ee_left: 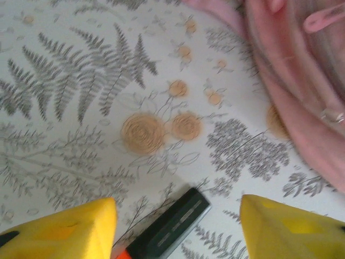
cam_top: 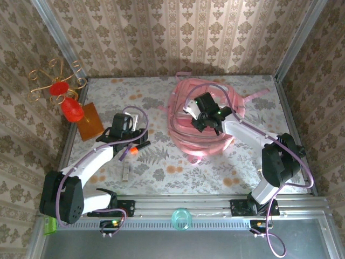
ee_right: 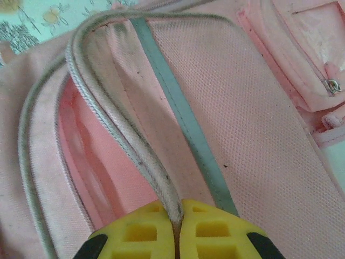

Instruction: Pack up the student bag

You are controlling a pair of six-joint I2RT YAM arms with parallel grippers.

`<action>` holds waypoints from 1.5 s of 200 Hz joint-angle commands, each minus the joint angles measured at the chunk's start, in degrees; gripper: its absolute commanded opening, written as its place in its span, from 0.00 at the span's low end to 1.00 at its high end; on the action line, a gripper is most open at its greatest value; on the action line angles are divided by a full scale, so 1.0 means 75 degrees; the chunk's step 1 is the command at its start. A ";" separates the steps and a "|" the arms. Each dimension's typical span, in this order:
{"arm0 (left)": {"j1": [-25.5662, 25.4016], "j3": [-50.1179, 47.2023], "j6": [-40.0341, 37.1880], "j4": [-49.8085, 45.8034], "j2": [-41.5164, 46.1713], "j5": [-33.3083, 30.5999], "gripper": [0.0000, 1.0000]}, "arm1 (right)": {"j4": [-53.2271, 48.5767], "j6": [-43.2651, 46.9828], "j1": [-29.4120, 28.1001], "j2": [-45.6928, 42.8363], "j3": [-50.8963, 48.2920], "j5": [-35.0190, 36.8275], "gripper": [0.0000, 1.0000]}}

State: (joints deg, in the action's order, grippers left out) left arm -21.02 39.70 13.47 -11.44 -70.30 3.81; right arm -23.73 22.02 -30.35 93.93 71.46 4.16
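Your student bag [cam_top: 186, 135], a large soft pink fabric backpack with pale patches, sits on the far right part of the fern-and-flower printed table [cam_top: 161, 172], under the right gripper. From overhead it is slumped into a rounded heap with its open mouth turned upward. A thin pink strap [cam_top: 253, 97] trails toward the far right and another lies at its near edge. Slumped like that, its long axis is hard to make out; it may run from the near left toward the far right.

In the right wrist view the bag shows pink mesh lining, a grey-green tape strip [ee_right: 178, 113] and a small metal zip pull [ee_right: 332, 84] on a pocket at the right. Your right gripper [ee_right: 177, 213] is above the bag's middle, and its yellow fingers are pinched tight on the worn, corded rim [ee_right: 108, 124] of the bag's opening.

Your left gripper [ee_left: 178, 210] is left of the bag and apart from it, its jaws spread wide. A black marker with an orange end [ee_left: 167, 229] lies on the table between its fingers.
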 commanded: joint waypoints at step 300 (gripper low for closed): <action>-0.1393 0.1000 0.1149 -0.2041 -0.3043 -0.0066 0.25 | 0.0696 -0.1432 0.0059 -0.1052 -0.0066 -0.1199 0.00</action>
State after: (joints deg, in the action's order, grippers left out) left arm -29.93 50.13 19.75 -26.46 -93.10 -2.96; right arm -20.80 14.92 -29.98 88.75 69.63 -3.29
